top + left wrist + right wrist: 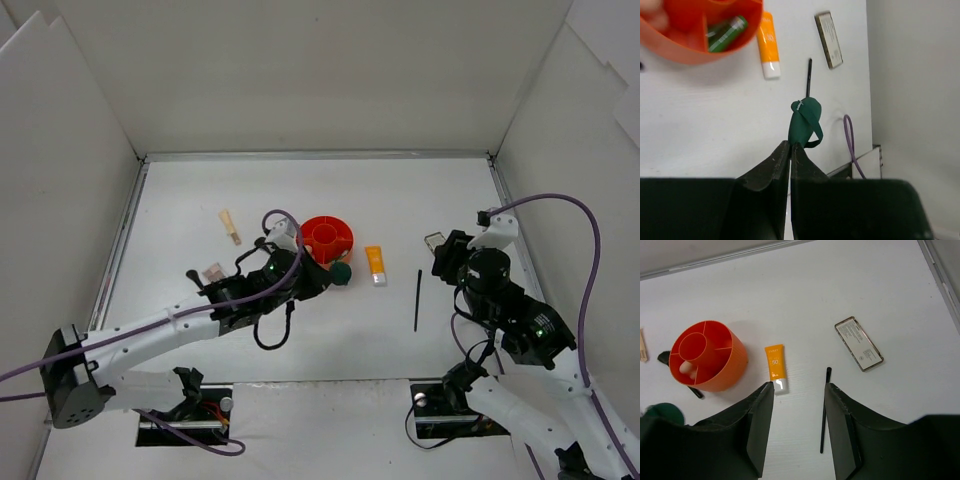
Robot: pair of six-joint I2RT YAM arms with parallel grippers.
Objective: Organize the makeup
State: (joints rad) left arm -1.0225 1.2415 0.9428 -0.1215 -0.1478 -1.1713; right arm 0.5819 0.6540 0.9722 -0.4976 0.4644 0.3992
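Dark green and round, the compact (804, 121) is pinched at its edge between the pressed-together fingers of your left claw (791, 146); a small loop of the same green hangs at its side; in the top view it sits just beside the near right edge of the red-orange holder (327, 238), and it is held clear of the worktop (300, 190). The holder stands upright, divided into compartments around a central cup; one compartment holds a green tube (727, 33), another a pale rounded piece (685, 367) too small to name. The orange tube (375, 265) lies flat just right of the holder, white cap toward you, not touching it; further right a thin black brush (417, 299) lies alone, pointing roughly away from you; beyond it the palette (859, 343) lies flat with a printed label facing up, near the right wall. Your right claw (800, 386) hovers over that side with its fingers partly open and nothing between them; in its own view the tube's cap shows close by one fingertip and the brush's end close by the other. On the left of the worktop the beige stick (230, 226) lies well apart from the holder; nearer your left arm lies a small pinkish item (213, 271), too small to name.
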